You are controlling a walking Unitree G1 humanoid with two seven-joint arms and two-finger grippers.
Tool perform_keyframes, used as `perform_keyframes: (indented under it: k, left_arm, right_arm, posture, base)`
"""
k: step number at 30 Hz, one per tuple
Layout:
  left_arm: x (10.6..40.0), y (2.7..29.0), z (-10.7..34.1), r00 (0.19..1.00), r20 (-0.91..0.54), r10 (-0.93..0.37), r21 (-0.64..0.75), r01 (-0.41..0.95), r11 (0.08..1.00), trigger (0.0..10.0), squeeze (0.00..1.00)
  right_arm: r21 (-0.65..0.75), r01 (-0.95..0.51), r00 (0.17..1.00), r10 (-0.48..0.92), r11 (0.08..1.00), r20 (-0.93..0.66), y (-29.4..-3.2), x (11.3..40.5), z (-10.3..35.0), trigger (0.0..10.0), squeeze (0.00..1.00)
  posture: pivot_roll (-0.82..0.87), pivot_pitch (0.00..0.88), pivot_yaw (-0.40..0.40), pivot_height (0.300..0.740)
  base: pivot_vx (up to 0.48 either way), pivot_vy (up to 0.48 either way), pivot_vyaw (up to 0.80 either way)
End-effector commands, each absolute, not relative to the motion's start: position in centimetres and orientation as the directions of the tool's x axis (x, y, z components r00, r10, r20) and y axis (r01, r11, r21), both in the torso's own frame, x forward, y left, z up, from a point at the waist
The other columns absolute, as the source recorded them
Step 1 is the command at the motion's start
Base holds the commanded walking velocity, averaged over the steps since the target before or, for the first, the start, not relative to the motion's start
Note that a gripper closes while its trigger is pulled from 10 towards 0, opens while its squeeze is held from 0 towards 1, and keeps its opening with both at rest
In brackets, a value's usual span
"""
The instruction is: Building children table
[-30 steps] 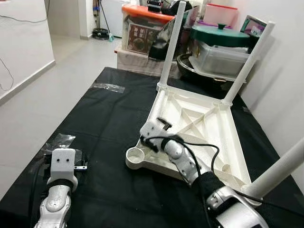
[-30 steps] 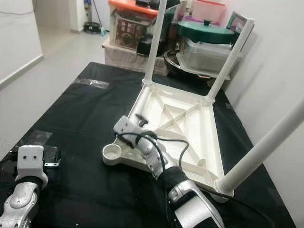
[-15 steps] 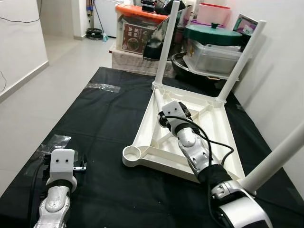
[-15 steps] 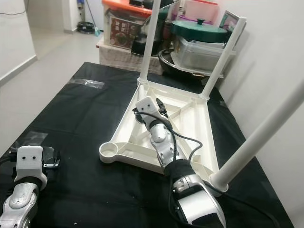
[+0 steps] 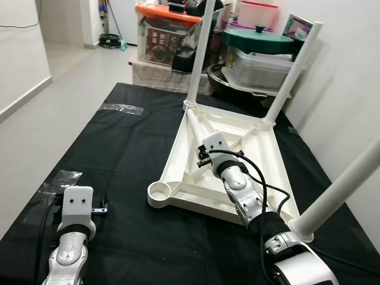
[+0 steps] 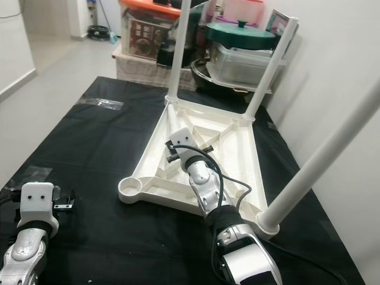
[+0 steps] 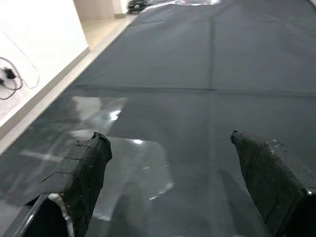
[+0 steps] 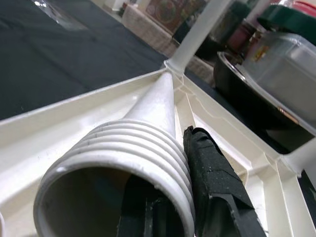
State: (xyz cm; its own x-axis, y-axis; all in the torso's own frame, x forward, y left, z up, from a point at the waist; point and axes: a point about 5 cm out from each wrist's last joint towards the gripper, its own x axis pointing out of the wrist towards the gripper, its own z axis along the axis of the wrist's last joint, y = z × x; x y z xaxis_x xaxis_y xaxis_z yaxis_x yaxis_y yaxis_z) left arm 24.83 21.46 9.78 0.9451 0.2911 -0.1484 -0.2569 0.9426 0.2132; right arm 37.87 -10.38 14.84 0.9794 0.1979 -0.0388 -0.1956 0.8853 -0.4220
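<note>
Right gripper (image 8: 170, 195) is now sitting over the loose leg (image 5: 196, 132) that's lying inside the upturned tabletop (image 5: 264, 159). A second ago it was down near the empty corner socket (image 5: 159, 192); half a second ago it was reaching further up the frame. So it has gone for the fourth leg, and the pickup looks in progress.

Right wrist view: one black finger (image 8: 212, 173) is pressing along the side of the leg's threaded end, the other is sitting inside its hollow. Fingers are closing on its wall, contact on both sides as far as I can tell. Leg's threaded end is already lifted off the frame.

Left gripper (image 7: 170, 173) is idling low over the black table cover (image 5: 119, 142), wide open, holding nothing, well apart from the tabletop. No change there over the last second.

Task piece: white plastic tabletop, upside down on the cover, ribbed underside showing. Three legs are already standing up, two at the far corners (image 5: 200, 53) (image 5: 292, 71) and one at the near right corner (image 5: 338, 193). Near left socket is open and waiting. Loose leg is tapered, hollow, ridged thread at the fat end, thin end pointing to the far left corner.

Camera has also been shifting, so ignore the overall frame drift.
</note>
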Motion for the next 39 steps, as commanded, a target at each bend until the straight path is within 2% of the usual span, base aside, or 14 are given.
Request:
perform_keyframes:
  k: [1, 5, 6, 8, 12, 14, 17, 19, 21, 23, 26, 32, 34, 39]
  left_arm:
    - [24.8, 21.2, 9.2, 0.941, -0.179, 0.286, 0.219, -0.245, 0.945, 10.0, 0.0]
    - [24.7, 21.2, 9.2, 0.941, -0.18, 0.286, 0.22, -0.245, 0.944, 10.0, 0.0]
    - [24.7, 21.2, 9.2, 0.941, -0.179, 0.286, 0.22, -0.246, 0.944, 10.0, 0.0]
    - [24.8, 21.2, 9.4, 0.944, -0.165, 0.284, 0.205, -0.249, 0.947, 10.0, 0.0]
    - [24.9, 21.1, 9.9, 0.95, -0.141, 0.277, 0.153, -0.255, 0.955, 10.0, 0.0]
    - [24.9, 21.1, 9.9, 0.95, -0.141, 0.277, 0.153, -0.255, 0.955, 10.0, 0.0]
    - [25.1, 20.9, 11.7, 0.968, -0.044, 0.249, -0.034, -0.25, 0.968, 10.0, 0.0]
    - [25.1, 20.9, 12.1, 0.969, -0.024, 0.245, -0.064, -0.246, 0.967, 10.0, 0.0]
    - [25.2, 20.2, 14.3, 0.976, 0.088, 0.198, -0.362, -0.154, 0.919, 10.0, 0.0]
    - [25.1, 20.2, 14.6, 0.975, 0.108, 0.194, -0.403, -0.135, 0.905, 10.0, 0.0]
    - [24.5, 19.2, 17.9, 0.951, 0.293, 0.098, -0.668, 0.13, 0.733, 10.0, 0.0]
    - [23.3, 18.2, 19.7, 0.897, 0.442, -0.006, -0.744, 0.37, 0.557, 10.0, 0.0]
    - [23.2, 18.3, 19.9, 0.889, 0.458, -0.009, -0.753, 0.393, 0.529, 10.0, 0.0]
    - [23.0, 18.6, 19.9, 0.878, 0.478, -0.015, -0.787, 0.436, 0.437, 10.0, 0.0]
  right_arm:
    - [-0.409, -0.196, 0.978, 0.21, 0.891, -0.009, -10.5, 37.9, 15.2, 0.0, 0.0]
    - [-0.399, -0.201, 0.976, 0.218, 0.894, -0.002, -10.5, 37.9, 15.3, 0.0, 0.0]
    - [-0.319, -0.212, 0.973, 0.231, 0.924, 0.02, -10.4, 37.9, 15.8, 0.0, 0.0]
    - [0.002, -0.272, 0.956, 0.27, 0.962, 0.114, -10.8, 38.0, 17.8, 0.0, 0.0]
    - [0.189, -0.347, 0.924, 0.3, 0.919, 0.236, -11.9, 37.9, 19.7, 0.0, 0.0]
    - [0.189, -0.347, 0.924, 0.3, 0.919, 0.236, -11.9, 37.9, 19.7, 0.0, 0.0]
    - [0.229, -0.479, 0.842, 0.369, 0.848, 0.395, -14.4, 37.0, 22.0, 0.0, 0.0]
    - [0.222, -0.494, 0.828, 0.378, 0.84, 0.413, -14.8, 36.9, 22.3, 0.0, 0.0]
    - [0.265, -0.603, 0.77, 0.462, 0.752, 0.441, -14.1, 36.1, 22.4, 0.0, 0.0]
    - [0.268, -0.621, 0.758, 0.477, 0.737, 0.445, -13.9, 36.0, 22.3, 0.0, 0.0]
    - [0.27, -0.773, 0.631, 0.655, 0.574, 0.415, -11.2, 34.2, 20.4, 0.0, 0.0]
    - [0.303, -0.851, 0.521, 0.758, 0.428, 0.393, -9.6, 32.8, 18.7, 0.0, 0.0]
    - [0.31, -0.865, 0.496, 0.773, 0.395, 0.396, -9.4, 32.6, 18.6, 0.0, 0.0]
    - [0.312, -0.929, 0.324, 0.841, 0.197, 0.433, -9.5, 30.7, 18.6, 0.0, 0.0]
  posture:
    - [0.07, 0.0, -0.174, 0.74]
    - [0.07, 0.0, -0.172, 0.74]
    - [0.07, 0.0, -0.172, 0.74]
    - [0.07, 0.0, -0.168, 0.74]
    - [0.06, 0.0, -0.166, 0.74]
    - [0.06, 0.0, -0.166, 0.74]
    - [0.06, 0.0, -0.159, 0.74]
    - [0.06, 0.0, -0.159, 0.74]
    - [0.06, 0.0, -0.151, 0.74]
    - [0.06, 0.0, -0.151, 0.74]
    - [0.07, 0.0, -0.155, 0.74]
    - [0.08, 0.0, -0.156, 0.74]
    - [0.08, 0.0, -0.155, 0.74]
    - [0.08, 0.0, -0.155, 0.74]
  base:
    - [0.0, 0.0, 0.0]
    - [0.0, 0.0, 0.0]
    - [0.0, 0.0, 0.0]
    - [0.0, 0.0, 0.0]
    - [0.0, 0.0, 0.0]
    - [0.0, 0.0, 0.0]
    - [0.0, 0.0, 0.0]
    - [0.0, 0.0, 0.0]
    - [0.0, 0.0, 0.0]
    - [0.0, 0.0, 0.0]
    - [0.0, 0.0, 0.0]
    - [0.0, 0.0, 0.0]
    - [0.0, 0.0, 0.0]
    - [0.0, 0.0, 0.0]
